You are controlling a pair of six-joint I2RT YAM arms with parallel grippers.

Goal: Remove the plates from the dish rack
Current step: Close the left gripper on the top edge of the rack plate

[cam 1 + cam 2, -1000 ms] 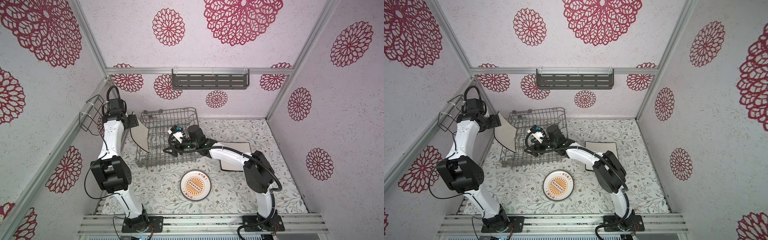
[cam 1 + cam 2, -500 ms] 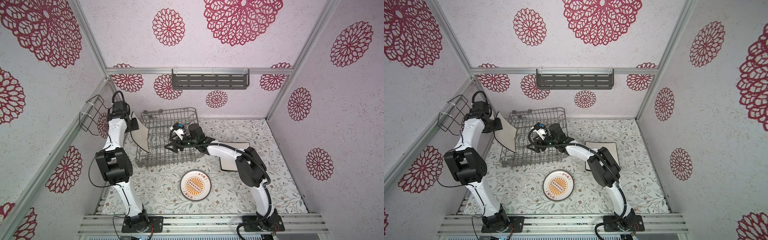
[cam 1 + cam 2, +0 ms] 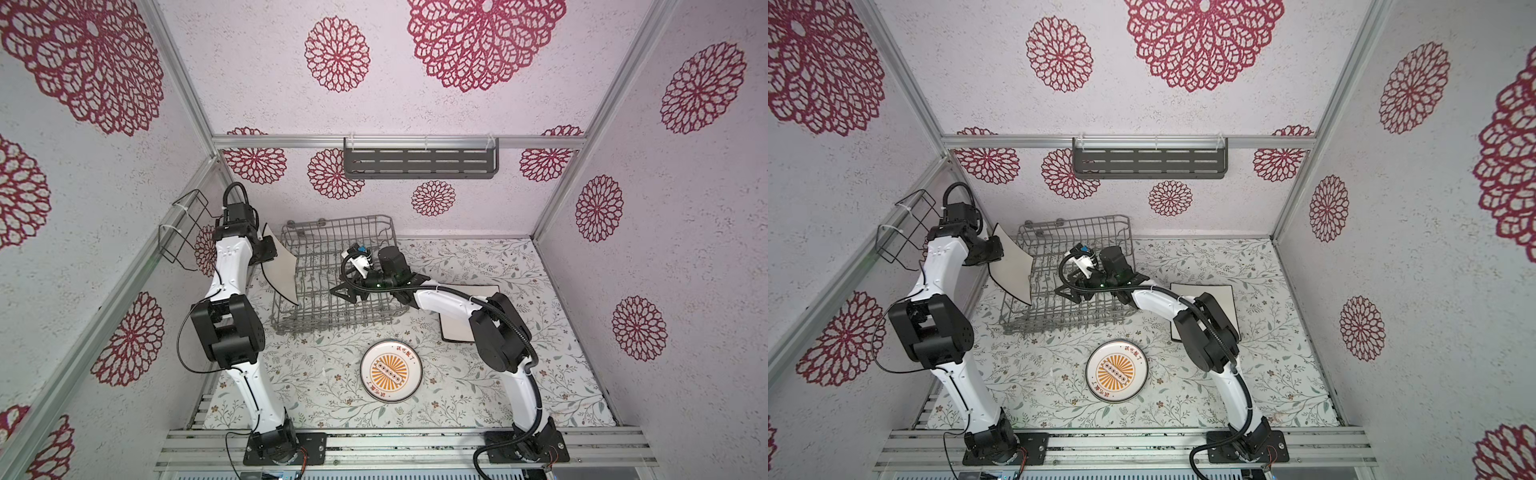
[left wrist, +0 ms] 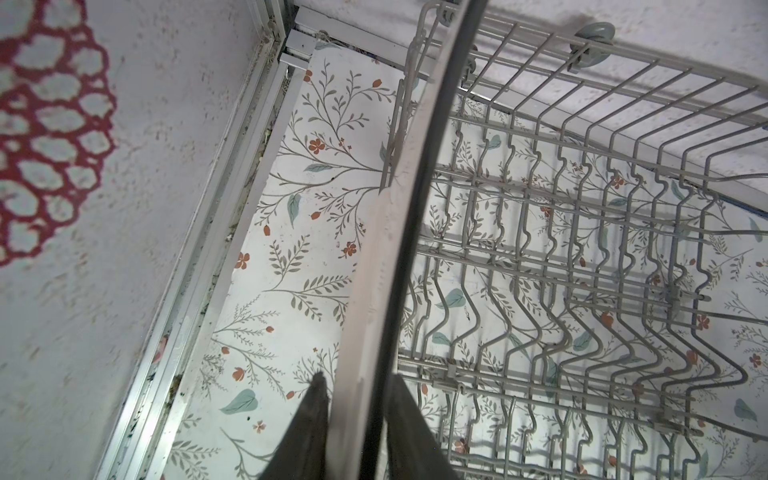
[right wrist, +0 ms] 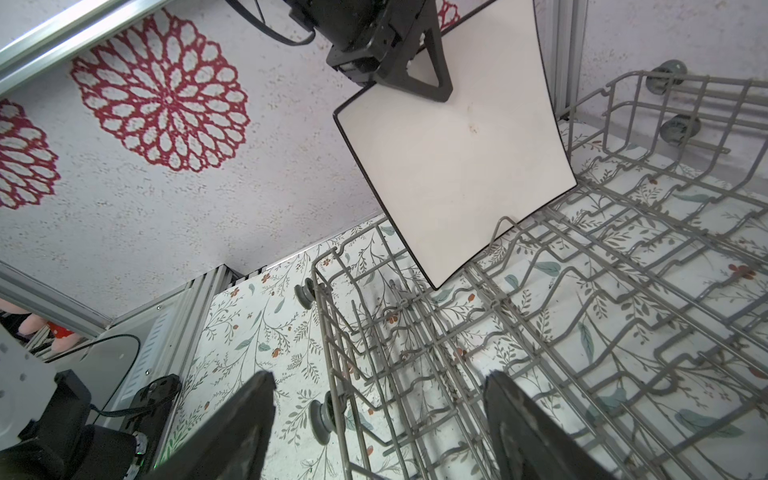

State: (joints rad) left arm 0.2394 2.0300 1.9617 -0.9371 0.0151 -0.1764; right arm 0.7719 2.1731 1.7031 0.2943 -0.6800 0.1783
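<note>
One black-rimmed square plate [image 5: 453, 166] sits pinched in the left jaws, corner in the wire dish rack [image 3: 332, 323]; right jaws gape empty, their arm [image 3: 440, 300] half hiding a second plate [image 3: 455, 330]

Only one thing here carries writing, and it's the round plate [image 3: 392, 371], lying flat near the front edge of the table [image 3: 552, 374], about midway along it. In both top views red characters [image 3: 1130, 349] run along its white rim. There is one short group on the far side of the orange sunburst and another on the near side. They look like Chinese characters, but they're too small to make out one by one. A dark bar with a row of tiny rings crosses the sunburst's centre. No other lettering can be read.
</note>
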